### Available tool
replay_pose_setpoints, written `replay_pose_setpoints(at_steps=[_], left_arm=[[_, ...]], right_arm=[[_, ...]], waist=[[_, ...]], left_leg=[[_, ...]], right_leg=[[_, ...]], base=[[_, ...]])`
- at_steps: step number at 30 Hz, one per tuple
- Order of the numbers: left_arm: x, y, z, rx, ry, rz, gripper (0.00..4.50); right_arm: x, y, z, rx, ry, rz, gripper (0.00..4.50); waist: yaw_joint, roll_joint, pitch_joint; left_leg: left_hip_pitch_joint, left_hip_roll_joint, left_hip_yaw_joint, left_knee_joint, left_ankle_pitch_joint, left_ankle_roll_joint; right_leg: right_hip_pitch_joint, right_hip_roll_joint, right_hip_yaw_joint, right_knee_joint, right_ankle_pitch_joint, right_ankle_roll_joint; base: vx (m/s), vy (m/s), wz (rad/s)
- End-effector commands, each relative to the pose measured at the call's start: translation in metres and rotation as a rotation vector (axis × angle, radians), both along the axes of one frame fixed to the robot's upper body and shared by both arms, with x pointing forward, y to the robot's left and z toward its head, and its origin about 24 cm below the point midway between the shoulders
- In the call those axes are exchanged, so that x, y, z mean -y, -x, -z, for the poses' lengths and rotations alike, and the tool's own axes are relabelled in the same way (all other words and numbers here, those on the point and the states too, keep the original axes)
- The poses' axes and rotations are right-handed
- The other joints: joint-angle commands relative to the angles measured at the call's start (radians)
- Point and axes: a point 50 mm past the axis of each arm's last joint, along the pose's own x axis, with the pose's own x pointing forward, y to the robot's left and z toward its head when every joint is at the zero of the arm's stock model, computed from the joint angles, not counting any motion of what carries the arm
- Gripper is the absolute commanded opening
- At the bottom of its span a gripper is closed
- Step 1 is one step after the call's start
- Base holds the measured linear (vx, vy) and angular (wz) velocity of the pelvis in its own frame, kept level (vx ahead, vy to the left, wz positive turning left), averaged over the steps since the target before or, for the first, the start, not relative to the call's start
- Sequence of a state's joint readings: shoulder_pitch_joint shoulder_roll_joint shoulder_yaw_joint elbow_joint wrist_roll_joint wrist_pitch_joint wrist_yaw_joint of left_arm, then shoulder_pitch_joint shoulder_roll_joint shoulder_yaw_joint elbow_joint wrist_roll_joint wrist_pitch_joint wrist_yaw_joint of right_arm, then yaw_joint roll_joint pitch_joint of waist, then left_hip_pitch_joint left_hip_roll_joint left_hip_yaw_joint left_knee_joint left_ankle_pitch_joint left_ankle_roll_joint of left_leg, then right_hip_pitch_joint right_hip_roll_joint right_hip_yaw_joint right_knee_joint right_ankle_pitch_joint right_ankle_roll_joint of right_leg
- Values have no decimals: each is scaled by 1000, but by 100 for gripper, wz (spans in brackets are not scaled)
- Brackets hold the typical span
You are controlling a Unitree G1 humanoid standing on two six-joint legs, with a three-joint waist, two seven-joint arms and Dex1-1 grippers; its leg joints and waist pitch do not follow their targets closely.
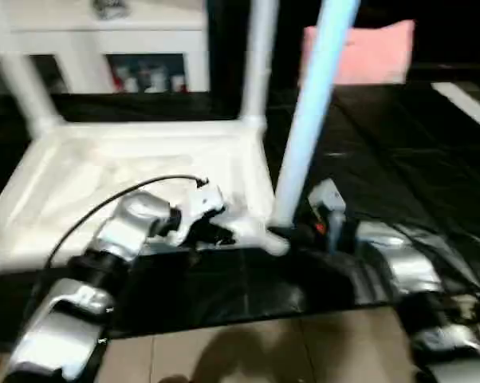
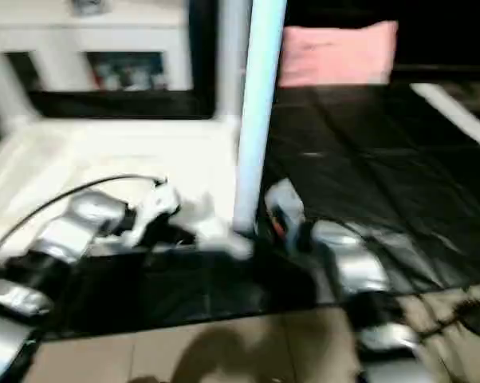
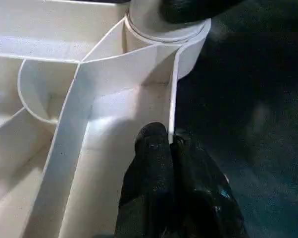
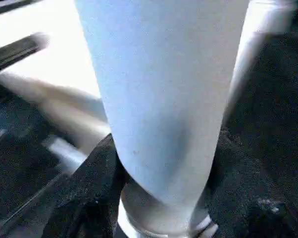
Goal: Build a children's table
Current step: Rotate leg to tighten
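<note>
The children's table top lies upside down on a black floor mat, ribbed underside up, spreading away from the left end effector, which holds its near rim. In the left wrist view that end effector's two black fingers are pinched together over the thin raised rim wall, just short of the round corner socket.

Two legs already stand in the far corner sockets: one straight beyond the left end effector, one far off to its outer side.

A third leg, bluish in this light, rises from the near corner socket, just beside the left end effector on its inner side. The right end effector is closed around this leg low down, its dark fingers wrapping the tube right above the socket collar.

A pink pillow and a white cabinet sit well beyond both.

My judgement: the leg is being seated in its socket and may not be fully home. It leans slightly, so pushing along that lean could jam it at the collar or leave it crooked. A downward push could also tip or slide the light top if the pinch on the thin rim slips. With the grip so low, the long tube above can sway.
</note>
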State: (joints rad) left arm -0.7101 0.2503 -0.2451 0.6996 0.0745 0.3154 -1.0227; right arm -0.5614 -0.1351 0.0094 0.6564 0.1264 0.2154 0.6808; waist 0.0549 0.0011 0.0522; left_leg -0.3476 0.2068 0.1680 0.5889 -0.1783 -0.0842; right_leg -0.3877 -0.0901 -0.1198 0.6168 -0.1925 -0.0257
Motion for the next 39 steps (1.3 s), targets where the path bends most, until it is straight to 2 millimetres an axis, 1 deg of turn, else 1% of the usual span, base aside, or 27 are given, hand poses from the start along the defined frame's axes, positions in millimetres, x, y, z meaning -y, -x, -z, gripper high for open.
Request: replay_pose_setpoints(at_steps=[1,2,3,5,7,9,11,12,13,14,15,16,17,19,20,21,22,24,25,26,27,29,30,32,34,36,39], left_arm=[[43,-3,-13,41,99,15,0],[49,-5,-13,50,110,-17,0],[49,-5,-13,50,110,-17,0],[63,-9,-18,81,120,-72,0],[64,-10,-19,108,99,-71,0],[63,-10,-18,112,93,-68,0],[58,-10,-17,129,67,-49,0],[54,-9,-15,135,55,-35,0],[49,-8,-13,127,38,-21,0],[45,-7,-12,129,37,-5,0],[43,-7,-12,125,36,2,0],[40,-6,-11,124,34,8,0],[39,-6,-11,124,32,12,0],[32,-5,-9,101,22,19,0],[32,-5,-9,101,22,20,0],[29,-5,-9,103,21,36,0],[28,-5,-10,101,22,43,0],[22,-3,-11,98,27,94,0],[20,-2,-11,99,28,116,0],[17,-1,-11,88,28,138,0],[15,1,-11,81,24,158,0],[5,6,-10,66,16,246,0],[5,6,-10,66,16,246,0],[2,8,-11,61,18,291,0],[-4,14,-13,27,32,376,0],[-6,16,-14,15,36,403,0],[-9,19,-15,-5,29,450,0]], right_arm=[[-56,14,19,-167,-94,-84,206],[-64,13,18,-167,-92,-67,206],[-64,13,18,-167,-92,-67,206],[-83,10,16,-155,-47,-36,206],[-85,9,14,-131,-33,-42,206],[-84,9,14,-122,-34,-48,206],[-79,9,12,-91,-50,-64,206],[-75,10,11,-80,-52,-67,275],[-67,10,12,-73,-51,-60,275],[-61,10,13,-69,-53,-58,276],[-56,10,13,-64,-57,-58,290],[-51,10,12,-53,-61,-54,306],[-48,10,12,-46,-64,-52,306],[-33,8,8,-5,-65,-42,336],[-32,8,8,-4,-65,-43,342],[-23,9,6,9,-70,-53,342],[-19,9,6,14,-70,-61,359],[-2,12,1,38,-73,-117,372],[3,13,-1,46,-73,-140,388],[11,15,-4,59,-60,-175,393],[16,17,-5,64,-47,-198,403],[35,21,-12,76,-8,-279,416],[35,21,-12,76,-8,-279,426],[40,22,-15,81,7,-312,445],[48,25,-21,103,50,-398,445],[49,26,-23,109,62,-430,445],[49,29,-26,128,77,-503,445]], waist=[[3,2,-56],[2,3,-56],[1,4,-56],[0,1,-58],[1,1,-58],[4,0,-57],[6,0,-57],[5,-1,-57],[8,0,-57],[6,0,-57],[8,0,-58],[7,-2,-60],[9,-2,-61],[11,-2,-64],[13,-3,-65],[15,-1,-64],[15,-2,-66],[18,-1,-68],[23,-2,-70],[24,-3,-71],[28,-3,-76],[37,-1,-74],[39,-2,-74],[40,0,-72],[46,1,-71],[50,1,-71],[55,-1,-70]], left_leg=[[1,18,-15,-73,-314,-3],[0,19,-15,-74,-307,2],[2,21,-12,-75,-302,8],[2,22,-11,-75,-291,10],[4,20,-9,-75,-296,14],[0,21,-9,-76,-286,24],[1,21,-8,-77,-283,29],[0,21,-8,-77,-282,30],[1,22,-9,-78,-283,30],[-2,22,-9,-79,-279,34],[-1,23,-9,-79,-276,35],[-3,23,-8,-79,-260,38],[-4,24,-8,-78,-249,40],[-5,23,-3,-74,-211,52],[-6,22,-2,-72,-193,60],[-6,22,-2,-72,-186,62],[-8,22,-2,-72,-174,69],[-9,23,-3,-71,-159,73],[-10,24,-2,-68,-143,92],[-12,23,-2,-66,-133,96],[-12,24,-2,-64,-108,103],[-12,26,0,-62,-97,115],[-14,27,2,-61,-111,118],[-11,27,2,-63,-135,108],[-9,29,2,-64,-154,93],[-8,31,3,-64,-152,88],[-8,29,4,-64,-162,88]], right_leg=[[42,-71,50,-119,-498,-110],[43,-69,51,-119,-478,-112],[40,-67,53,-116,-439,-125],[40,-66,56,-110,-388,-145],[39,-66,57,-111,-382,-151],[43,-68,59,-110,-373,-148],[42,-68,60,-112,-374,-143],[43,-68,60,-112,-374,-141],[43,-68,60,-111,-374,-140],[46,-68,60,-110,-364,-142],[46,-69,61,-110,-356,-142],[47,-68,62,-105,-326,-150],[49,-68,62,-103,-308,-154],[51,-68,64,-97,-246,-178],[53,-68,64,-96,-231,-183],[53,-69,63,-96,-226,-185],[54,-67,63,-93,-208,-190],[58,-66,62,-90,-186,-195],[58,-65,63,-86,-138,-204],[60,-65,64,-81,-117,-209],[60,-64,64,-73,-66,-223],[58,-60,62,-69,-29,-235],[58,-61,62,-69,-29,-241],[55,-63,60,-74,-72,-239],[55,-65,61,-78,-117,-230],[53,-63,63,-74,-102,-235],[52,-63,62,-76,-119,-227]], base=[[0,0,0],[0,0,0],[0,0,0],[0,0,0],[0,0,0],[0,0,0],[0,0,0],[0,0,0],[0,0,0],[0,0,0],[0,0,0],[0,0,0],[0,0,0],[0,0,0],[0,0,0],[0,0,0],[0,0,0],[0,0,0],[0,0,0],[0,0,0],[0,0,0],[0,0,0],[0,0,0],[0,0,0],[0,0,0],[0,0,0],[0,0,0]])
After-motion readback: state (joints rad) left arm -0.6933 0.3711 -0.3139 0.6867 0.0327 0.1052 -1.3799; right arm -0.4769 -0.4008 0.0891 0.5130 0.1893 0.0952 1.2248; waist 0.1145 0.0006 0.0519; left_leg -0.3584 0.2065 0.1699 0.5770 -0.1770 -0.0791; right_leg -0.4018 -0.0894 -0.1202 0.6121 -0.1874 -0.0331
